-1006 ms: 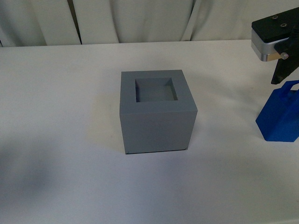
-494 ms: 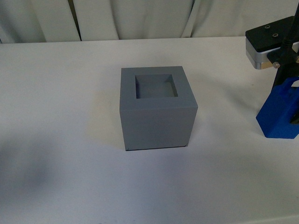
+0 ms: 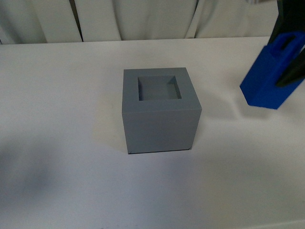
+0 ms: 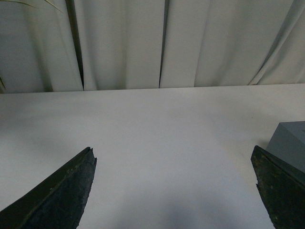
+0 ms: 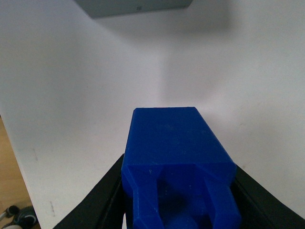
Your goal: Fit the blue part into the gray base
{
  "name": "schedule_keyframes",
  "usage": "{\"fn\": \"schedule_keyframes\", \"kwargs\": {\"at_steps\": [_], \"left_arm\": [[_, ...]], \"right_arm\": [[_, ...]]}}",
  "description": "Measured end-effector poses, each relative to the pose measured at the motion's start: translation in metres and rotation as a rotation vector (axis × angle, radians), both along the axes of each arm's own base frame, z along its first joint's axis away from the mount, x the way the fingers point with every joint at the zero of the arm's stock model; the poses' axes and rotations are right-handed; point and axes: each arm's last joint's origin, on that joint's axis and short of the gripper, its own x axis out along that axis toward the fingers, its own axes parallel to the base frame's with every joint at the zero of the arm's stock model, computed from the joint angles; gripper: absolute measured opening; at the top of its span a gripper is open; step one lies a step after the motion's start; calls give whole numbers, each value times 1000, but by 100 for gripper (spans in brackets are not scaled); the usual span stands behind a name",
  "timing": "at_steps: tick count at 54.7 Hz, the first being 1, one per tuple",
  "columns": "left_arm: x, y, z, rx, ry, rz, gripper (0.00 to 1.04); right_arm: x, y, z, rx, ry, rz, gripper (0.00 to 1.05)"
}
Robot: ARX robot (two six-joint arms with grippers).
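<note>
The gray base (image 3: 160, 110) stands at the middle of the white table, its square recess facing up and empty. Its edge shows in the left wrist view (image 4: 289, 144) and the right wrist view (image 5: 131, 6). The blue part (image 3: 271, 78) hangs tilted in the air to the right of the base, above the table. My right gripper (image 3: 287, 62) is shut on it by the handle end; in the right wrist view the blue part (image 5: 176, 152) sits between the black fingers (image 5: 102, 193). My left gripper (image 4: 176, 191) is open and empty, low over the table left of the base.
The white table (image 3: 62, 95) ends at pale curtains (image 3: 143, 19) along the back. In the right wrist view a strip of wooden floor (image 5: 7, 167) shows past the table's edge.
My right gripper closed on the blue part and lifted it off the table, carrying it up and a little leftward, tilted. The gray base has not moved.
</note>
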Motion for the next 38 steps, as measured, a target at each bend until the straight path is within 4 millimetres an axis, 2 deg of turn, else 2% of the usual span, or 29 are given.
{"fn": "schedule_keyframes", "kwargs": {"at_steps": [11,16,30,38], "left_arm": [[0,0,0,0,0,0,99],[0,0,0,0,0,0,99],[0,0,0,0,0,0,99],[0,0,0,0,0,0,99]], "right_arm": [[-2,24,23,39,-41,38,47],[-10,43,33,57,-51,68,47],[-25,83,50,100,-64,124,47],[-34,103,51,91,-73,148,47]]}}
